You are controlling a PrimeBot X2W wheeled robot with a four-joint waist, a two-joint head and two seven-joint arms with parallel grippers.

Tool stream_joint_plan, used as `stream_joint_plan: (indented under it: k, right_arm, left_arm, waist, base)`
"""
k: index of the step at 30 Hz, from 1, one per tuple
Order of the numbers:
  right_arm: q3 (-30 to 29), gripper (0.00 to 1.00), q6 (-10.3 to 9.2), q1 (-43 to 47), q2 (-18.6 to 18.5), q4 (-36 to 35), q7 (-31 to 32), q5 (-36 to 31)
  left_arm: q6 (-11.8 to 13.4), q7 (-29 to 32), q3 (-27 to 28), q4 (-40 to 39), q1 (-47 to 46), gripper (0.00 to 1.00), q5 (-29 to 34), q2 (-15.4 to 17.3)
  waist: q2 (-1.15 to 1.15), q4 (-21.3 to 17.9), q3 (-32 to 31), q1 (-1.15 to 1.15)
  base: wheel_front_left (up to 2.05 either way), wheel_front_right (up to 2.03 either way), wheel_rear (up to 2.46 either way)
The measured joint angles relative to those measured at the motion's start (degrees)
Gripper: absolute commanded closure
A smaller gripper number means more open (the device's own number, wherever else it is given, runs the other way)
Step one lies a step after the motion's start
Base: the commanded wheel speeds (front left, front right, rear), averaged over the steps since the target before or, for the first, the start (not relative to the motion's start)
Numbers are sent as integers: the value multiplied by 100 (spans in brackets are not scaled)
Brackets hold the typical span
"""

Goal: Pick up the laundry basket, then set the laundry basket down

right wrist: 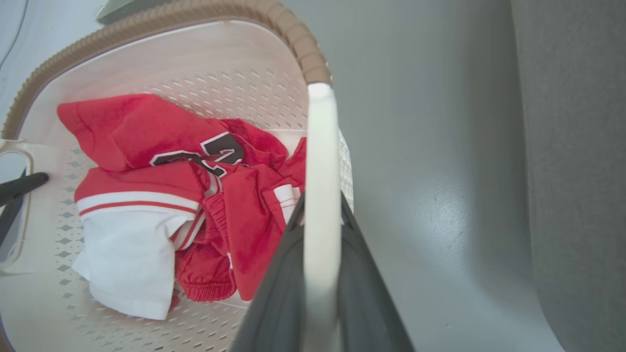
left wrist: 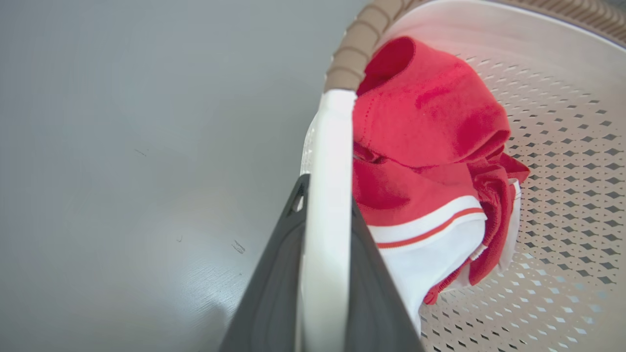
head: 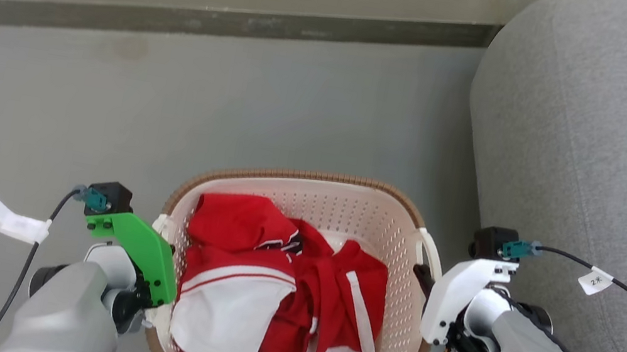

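Laundry basket [head: 348, 194]: sits at 6 o'clock in the head view, on or just above the grey floor [head: 236, 106]. I cannot tell which. Its near rim is cut off by the bottom edge.
Load: red and white clothes [head: 252, 236] are heaped inside, with part of a black number peeking out, too crumpled to read.
Left gripper [left wrist: 326, 205]: both dark fingers press flat against the white left handle [left wrist: 332, 146], pinching the laundry basket at its 9 o'clock side. In the head view a green bracket hides the fingertips.
Right gripper [right wrist: 320, 210]: same story at 3 o'clock, clamped on the right handle [right wrist: 320, 146]. The forearm runs off the frame.
Sofa [head: 602, 122]: grey fabric, at 3 o'clock of the basket, near the right arm and only partly in view.
Far side: in the right wrist view one finger of the left gripper pokes in at 9 o'clock.
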Motion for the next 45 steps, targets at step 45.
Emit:
stream_joint_plan:
  k: [45]
  right_arm:
    - [294,100,1,514,56,305,275,413]
  left_arm:
    - [0,283,-104,79,701,100,-348,-12]
  waist:
    - [0,-65,-1127,0]
  base:
    - [0,0,0]
